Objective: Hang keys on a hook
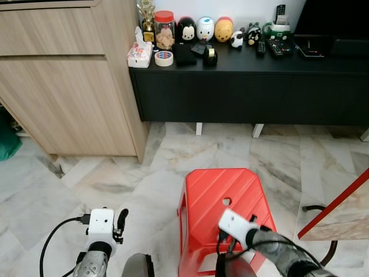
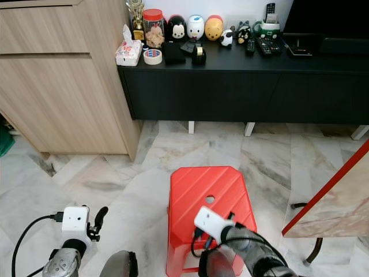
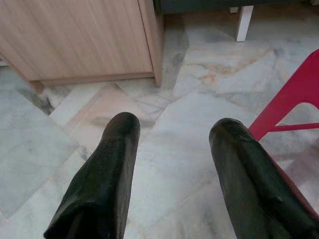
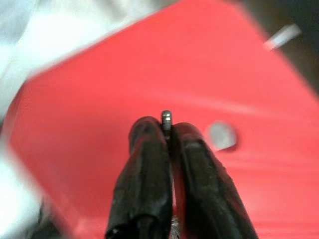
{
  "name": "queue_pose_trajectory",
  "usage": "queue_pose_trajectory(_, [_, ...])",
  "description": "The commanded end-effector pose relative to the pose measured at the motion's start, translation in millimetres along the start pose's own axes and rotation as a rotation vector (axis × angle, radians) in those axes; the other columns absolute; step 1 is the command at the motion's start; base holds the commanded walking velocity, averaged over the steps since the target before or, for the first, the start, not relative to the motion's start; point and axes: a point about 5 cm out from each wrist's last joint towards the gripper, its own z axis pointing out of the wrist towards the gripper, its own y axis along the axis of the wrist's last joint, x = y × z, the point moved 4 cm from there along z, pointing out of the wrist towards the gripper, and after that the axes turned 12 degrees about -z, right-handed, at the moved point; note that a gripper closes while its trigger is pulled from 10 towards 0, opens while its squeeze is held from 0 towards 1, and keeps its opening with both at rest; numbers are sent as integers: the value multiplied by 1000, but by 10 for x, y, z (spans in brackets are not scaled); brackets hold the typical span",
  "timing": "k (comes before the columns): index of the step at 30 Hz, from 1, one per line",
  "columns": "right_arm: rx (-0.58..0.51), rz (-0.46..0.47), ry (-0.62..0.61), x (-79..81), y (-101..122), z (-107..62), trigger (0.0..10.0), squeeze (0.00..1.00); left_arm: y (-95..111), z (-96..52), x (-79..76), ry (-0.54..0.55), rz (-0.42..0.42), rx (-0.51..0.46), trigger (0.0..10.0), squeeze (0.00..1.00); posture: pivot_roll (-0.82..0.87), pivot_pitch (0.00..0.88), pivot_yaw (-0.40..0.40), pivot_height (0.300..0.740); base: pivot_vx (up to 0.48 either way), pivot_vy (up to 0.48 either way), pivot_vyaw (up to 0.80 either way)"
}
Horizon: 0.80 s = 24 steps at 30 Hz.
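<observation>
Marble floor (image 1: 69,190) of pale veined tiles spreads underfoot, with a light wooden cabinet (image 1: 63,81) on the robot's left and a long black low sideboard (image 1: 248,81) ahead — on its top a row of round character figures (image 1: 204,29), a red-lidded jar (image 1: 165,29), a roll of tape (image 1: 164,58) and remote controls (image 1: 279,46); any writing there is too small to read. Right below the camera stands a red plastic stool (image 1: 222,213) with a round hole in its seat. Over that seat the right gripper (image 4: 168,130) is pinched tight on a thin metal piece, seemingly the keys (image 4: 166,117) — just a small tip pokes out past the fingertips, long axis running along the fingers. The left gripper (image 3: 174,144) hangs over bare floor, fingers spread wide, holding nothing.
</observation>
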Motion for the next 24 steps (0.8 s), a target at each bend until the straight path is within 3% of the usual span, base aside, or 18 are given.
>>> queue_pose_trajectory(1, [-71,88,-72,-154,123,-1,0,0,-44,0,30,13,5,10,10000,0,61,46,-40,631,0,0,0])
queue_pose_trajectory(5, [-189,267,-230,-462,285,-55,0,0,-79,20,63,23,6,19,10000,0,52,29,-39,631,0,0,0])
queue_pose_trajectory(8, [-214,299,-269,-528,313,-76,0,0,-94,24,69,26,7,22,10000,0,48,21,-38,631,0,0,0])
queue_pose_trajectory(12, [-253,422,-435,-737,322,-160,0,0,-129,55,73,29,8,30,10000,0,38,3,-36,631,0,0,0])
queue_pose_trajectory(14, [-252,448,-457,-746,303,-171,0,0,-136,61,69,27,8,30,10000,0,39,1,-36,631,0,0,0])
queue_pose_trajectory(15, [-244,475,-461,-722,269,-171,3804,0,-143,65,67,27,7,31,10000,0,40,0,-37,631,0,0,0])
queue_pose_trajectory(16, [-238,494,-463,-703,246,-172,10000,0,-148,67,66,27,7,31,10000,0,41,0,-37,631,0,0,0])
queue_pose_trajectory(17, [-209,537,-454,-579,159,-159,10000,0,-164,73,66,30,0,33,10000,0,44,0,-36,631,0,0,0])
queue_pose_trajectory(20, [-197,575,-459,-458,97,-163,10000,0,-171,75,62,29,-16,27,10000,0,48,0,-33,631,0,0,0])
queue_pose_trajectory(24, [-216,680,-522,-420,49,-216,10000,0,-165,73,59,23,-33,12,10000,0,38,0,-27,631,0,0,0])
